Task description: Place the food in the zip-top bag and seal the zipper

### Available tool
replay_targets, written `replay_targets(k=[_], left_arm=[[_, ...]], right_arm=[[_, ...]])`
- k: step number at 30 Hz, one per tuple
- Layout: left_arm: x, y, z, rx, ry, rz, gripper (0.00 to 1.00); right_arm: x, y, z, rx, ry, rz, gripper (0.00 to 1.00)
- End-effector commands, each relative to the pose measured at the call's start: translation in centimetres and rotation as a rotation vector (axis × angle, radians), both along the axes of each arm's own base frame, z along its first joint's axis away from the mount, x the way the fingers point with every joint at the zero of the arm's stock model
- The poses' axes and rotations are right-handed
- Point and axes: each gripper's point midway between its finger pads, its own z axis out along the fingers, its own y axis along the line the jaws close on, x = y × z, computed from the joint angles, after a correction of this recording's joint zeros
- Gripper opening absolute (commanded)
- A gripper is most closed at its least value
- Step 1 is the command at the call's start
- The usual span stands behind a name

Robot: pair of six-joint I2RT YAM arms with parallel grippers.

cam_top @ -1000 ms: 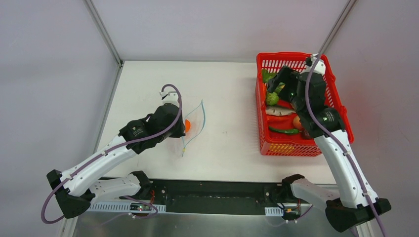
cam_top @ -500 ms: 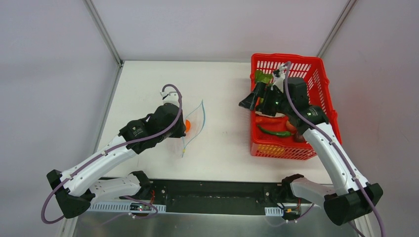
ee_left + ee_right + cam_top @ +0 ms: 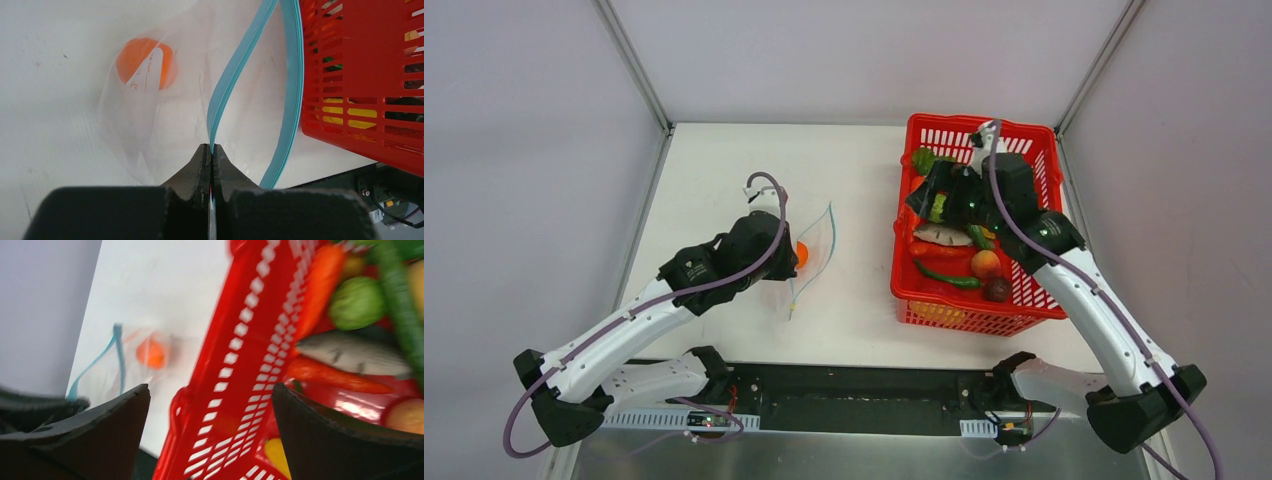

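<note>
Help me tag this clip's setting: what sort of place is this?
Likely a robot test bench in a lab: a white table boxed in by plain grey panels, two arms bolted at its near edge, toy food in a red basket.

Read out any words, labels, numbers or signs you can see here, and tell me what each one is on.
White label on the zip-top bag: a line of small dark print with a mark beneath it, too small and tilted to read.
Red mesh basket: no lettering visible.
Nothing else shows legible text.
</note>
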Motion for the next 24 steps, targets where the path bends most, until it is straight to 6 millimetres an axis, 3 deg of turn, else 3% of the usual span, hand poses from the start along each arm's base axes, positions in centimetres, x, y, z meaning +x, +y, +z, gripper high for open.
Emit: replay_targets(k=[1,6,10,14,15,18,24], left_arm=[[0.4,0.6,0.4,-0.019,-0.017,0.036,0.0],[0.2,0.5,0.3,-0.021,-0.014,0.031,0.0],[0.2,0.5,0.2,-0.023,-0.011,0.029,0.0],[0.1,0.3,0.2,-0.028,-0.006,0.02,0.0],[0.1,0.2,0.2,-0.031,-0.006,0.02,0.0],[0.1,0.2,0.4,-0.032,-0.007,0.019,0.0],[-0.1,0.2,0.5,-0.033,-0.002,0.009,0.0]], right_arm=[[4.1,-7.1,3.5,-0.098,-0.189,-0.309,0.92],[6.1,-10.2,-1.2,-0.097,-0.007,-0.38,0.82],[7.0,-9.5,-4.7,-0.103,0.092,-0.332,0.73],[8.2,-8.1,-6.9,-0.066,0.173,-0.274,0.65],[8.7,-7.8,-7.6,-0.059,0.196,-0.275,0.65],[10.3,-7.5,-9.6,-0.045,0.253,-0.322,0.78],[13.5,-7.5,-13.0,-0.041,0.336,-0.442,0.84]])
